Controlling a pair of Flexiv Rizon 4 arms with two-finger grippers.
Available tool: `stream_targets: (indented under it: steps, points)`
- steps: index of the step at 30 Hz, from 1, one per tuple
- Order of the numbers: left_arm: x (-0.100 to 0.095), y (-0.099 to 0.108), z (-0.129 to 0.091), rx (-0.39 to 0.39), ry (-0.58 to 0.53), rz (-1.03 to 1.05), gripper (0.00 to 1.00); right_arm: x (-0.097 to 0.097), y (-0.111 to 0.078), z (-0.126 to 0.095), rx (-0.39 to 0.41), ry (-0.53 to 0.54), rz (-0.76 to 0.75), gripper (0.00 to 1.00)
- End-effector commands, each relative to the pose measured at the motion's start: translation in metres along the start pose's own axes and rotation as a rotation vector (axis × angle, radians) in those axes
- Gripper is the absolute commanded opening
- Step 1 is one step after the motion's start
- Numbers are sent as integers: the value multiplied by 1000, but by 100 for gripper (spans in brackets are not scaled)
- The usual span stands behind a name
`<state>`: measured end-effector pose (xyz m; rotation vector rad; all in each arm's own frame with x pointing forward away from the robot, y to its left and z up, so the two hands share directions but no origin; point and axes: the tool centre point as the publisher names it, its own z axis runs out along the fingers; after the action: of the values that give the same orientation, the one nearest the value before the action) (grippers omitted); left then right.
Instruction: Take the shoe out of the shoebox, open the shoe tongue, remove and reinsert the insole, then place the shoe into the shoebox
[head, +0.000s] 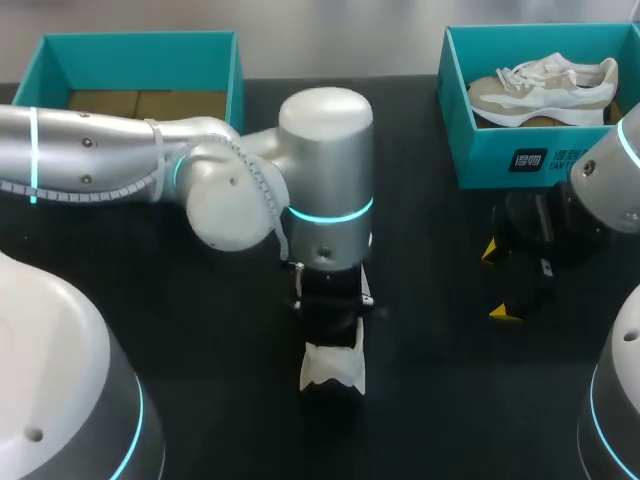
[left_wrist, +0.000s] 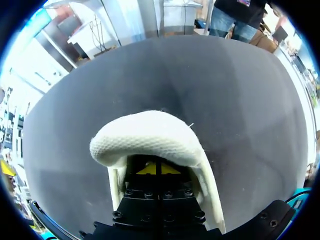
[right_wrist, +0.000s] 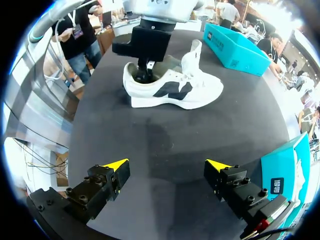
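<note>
The white mesh sneaker with a dark side mark (right_wrist: 175, 89) stands on the matte black tabletop (head: 440, 400), well apart from the open teal cardboard shoebox (head: 140, 58). The left gripper (left_wrist: 157, 169), tips together, sits inside its heel opening; the right gripper (right_wrist: 167, 167) hovers above the tabletop, fingers spread wide

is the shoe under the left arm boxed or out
Out: the shoe stands upright on the black table, left hand in its heel.
</note>
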<state>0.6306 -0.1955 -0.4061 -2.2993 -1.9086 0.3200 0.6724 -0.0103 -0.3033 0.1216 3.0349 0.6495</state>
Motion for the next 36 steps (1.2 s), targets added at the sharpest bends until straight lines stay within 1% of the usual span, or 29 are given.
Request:
stream_targets:
  steps: [1, 5, 8, 11, 14, 16, 18, 20, 23, 25, 26, 30, 33, 36]
  points:
    - [1, 8, 6, -36, 11, -22, 0, 1, 0, 0, 2, -2, 1, 100]
    - [5, 12, -9, -62, -1, -35, 0, 1, 0, 0, 2, -2, 1, 100]
    - [6, 12, -20, -81, -11, -35, 0, 1, 0, 0, 2, -2, 1, 100]
    - [4, 10, -26, -93, -16, -28, 0, 1, 0, 0, 2, -2, 1, 100]
    - [2, 9, -21, -95, -2, -22, 0, 1, 0, 0, 2, -2, 1, 100]
    - [2, 11, -11, -94, 19, -39, 0, 1, 0, 0, 2, -2, 1, 100]
    - [3, 12, -9, -95, 23, -53, 0, 1, 0, 0, 2, -2, 1, 100]
    - [5, 13, -16, -104, 8, -67, 0, 1, 0, 0, 2, -2, 1, 100]
    - [6, 15, -28, -144, 2, -78, 0, 1, 0, 0, 2, -2, 1, 100]
    - [6, 15, -36, -155, -1, -83, 0, 1, 0, 0, 2, -2, 1, 100]
    - [6, 15, -41, -173, 0, -86, 0, 1, 0, 0, 2, -2, 1, 100]
    - [7, 12, -61, -196, 6, -110, 0, 1, 0, 0, 2, -2, 1, 100]
    - [6, 11, -67, -228, 26, -132, 0, 1, 0, 0, 2, -2, 1, 100]
    - [5, 15, -63, -269, 30, -162, 0, 1, 0, 0, 2, -2, 1, 100]
